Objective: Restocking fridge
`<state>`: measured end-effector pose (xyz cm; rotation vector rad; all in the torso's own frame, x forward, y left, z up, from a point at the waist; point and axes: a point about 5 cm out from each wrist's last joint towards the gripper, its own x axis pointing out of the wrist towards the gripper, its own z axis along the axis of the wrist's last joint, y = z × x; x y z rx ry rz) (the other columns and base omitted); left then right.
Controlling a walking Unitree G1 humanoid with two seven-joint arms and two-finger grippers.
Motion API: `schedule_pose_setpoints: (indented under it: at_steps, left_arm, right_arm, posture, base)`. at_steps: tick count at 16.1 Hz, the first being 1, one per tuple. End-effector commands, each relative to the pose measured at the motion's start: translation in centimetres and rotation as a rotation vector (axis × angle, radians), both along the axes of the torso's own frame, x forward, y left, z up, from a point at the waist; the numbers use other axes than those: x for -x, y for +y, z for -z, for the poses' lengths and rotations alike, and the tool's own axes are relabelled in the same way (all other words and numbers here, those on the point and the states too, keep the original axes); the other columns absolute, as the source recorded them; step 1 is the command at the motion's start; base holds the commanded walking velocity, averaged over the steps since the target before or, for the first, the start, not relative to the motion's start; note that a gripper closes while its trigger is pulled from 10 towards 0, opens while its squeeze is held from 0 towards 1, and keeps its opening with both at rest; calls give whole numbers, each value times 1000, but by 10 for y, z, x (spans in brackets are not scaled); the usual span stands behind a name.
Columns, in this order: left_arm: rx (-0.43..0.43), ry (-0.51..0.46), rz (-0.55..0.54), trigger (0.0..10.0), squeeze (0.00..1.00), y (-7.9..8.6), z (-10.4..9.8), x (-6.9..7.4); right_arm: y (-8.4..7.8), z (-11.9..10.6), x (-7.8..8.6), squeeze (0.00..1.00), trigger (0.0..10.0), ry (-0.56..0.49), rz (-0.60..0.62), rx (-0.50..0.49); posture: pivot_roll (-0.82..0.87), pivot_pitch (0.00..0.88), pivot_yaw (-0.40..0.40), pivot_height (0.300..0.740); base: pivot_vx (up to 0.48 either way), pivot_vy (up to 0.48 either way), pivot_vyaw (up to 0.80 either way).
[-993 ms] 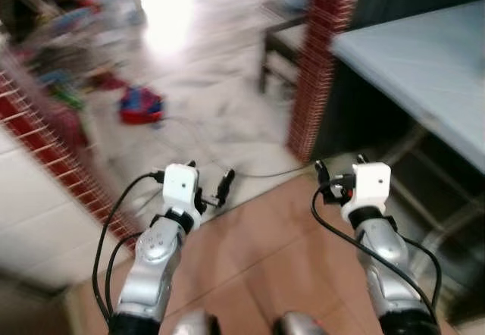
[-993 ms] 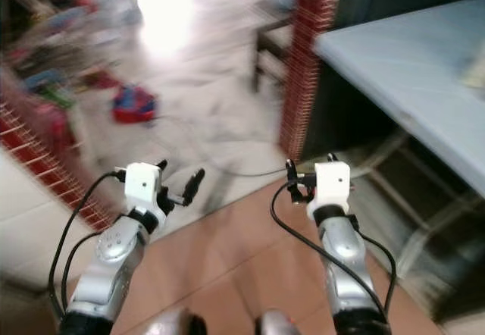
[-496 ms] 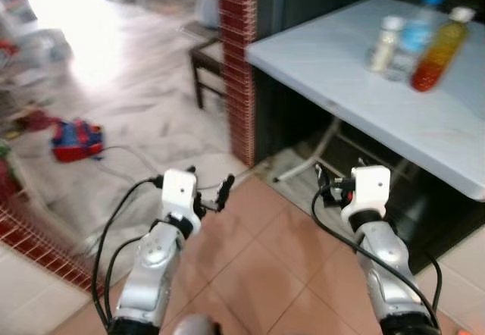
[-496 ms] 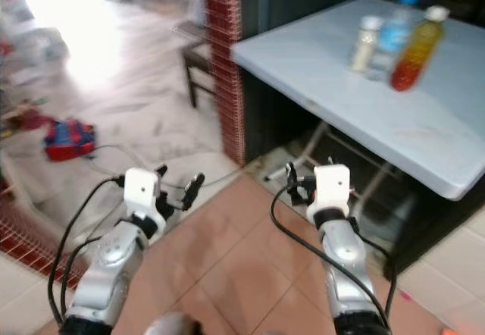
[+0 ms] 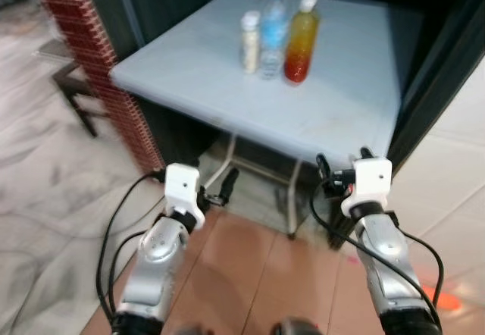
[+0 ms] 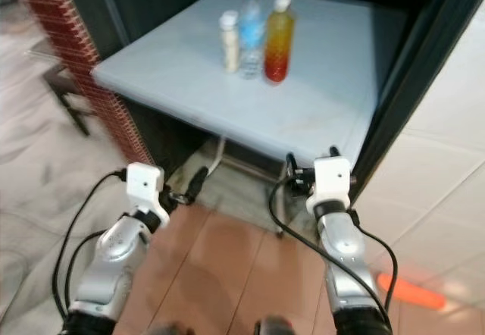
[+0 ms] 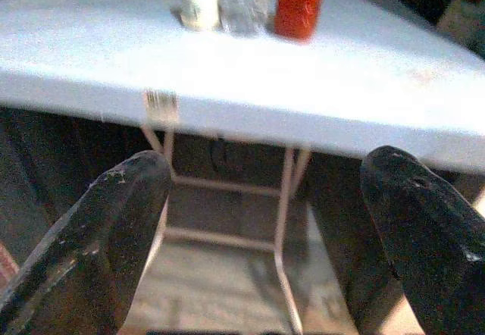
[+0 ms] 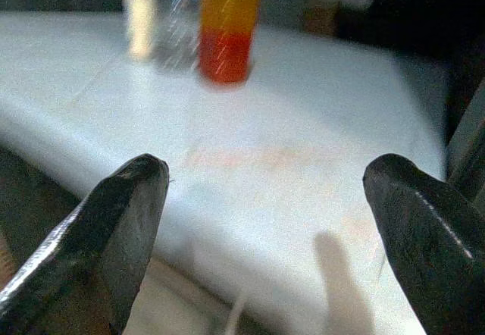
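Three bottles stand close together at the far side of a pale blue folding table (image 5: 204,85). They are a small cream bottle (image 5: 250,42), a clear water bottle (image 5: 273,30) with a blue cap, and an orange-red juice bottle (image 5: 300,38). My left gripper (image 5: 220,189) is held low in front of the table's near edge, open and empty. My right gripper (image 5: 342,170) is level with it near the table's right corner, also open and empty. The left wrist view looks at the table edge and the juice bottle (image 7: 299,5) between wide-apart fingers (image 7: 121,214). The right wrist view shows the juice bottle (image 8: 227,28) beyond the tabletop.
A red brick pillar (image 5: 87,54) stands left of the table, with a dark stool (image 5: 76,96) beside it. A dark upright frame (image 5: 436,77) runs along the table's right side. Pale metal legs (image 5: 292,198) fold under the table. An orange mark (image 5: 443,301) lies on the floor tiles.
The whole view has swung to the right: the table and its three bottles now sit centred ahead. Both arms hold the same pose, grippers open as before.
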<state>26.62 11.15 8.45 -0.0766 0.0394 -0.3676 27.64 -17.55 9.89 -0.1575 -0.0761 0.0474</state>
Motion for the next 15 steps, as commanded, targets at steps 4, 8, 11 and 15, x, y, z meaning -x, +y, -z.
schedule_pose_setpoints:
  at_steps: [4, 8, 11, 15]
  left_arm:
    - [8, -21, -40, 10000, 0, 12, -5, -1]
    - [12, -9, -42, 10000, 0, 12, -5, -3]
    - [-8, -29, -59, 10000, 0, 13, -7, -3]
    - [-57, -75, -102, 10000, 0, 18, -18, -11]
  right_arm:
    - [13, -15, -7, 0, 10000, -68, 12, 116]
    - [16, -20, -11, 0, 10000, -70, 18, 50]
    - [16, -16, -11, 0, 10000, -46, 22, 68]
    - [15, -32, -17, 0, 10000, -135, 8, 100]
  posture:
    - [-11, 57, 61, 740]
    - [-11, 56, 63, 740]
    - [-7, 52, 64, 740]
    - [13, 74, 66, 740]
  base:
    - [361, 254, 0]
    - [325, 352, 0]
    - [313, 364, 0]
    - [0, 0, 0]
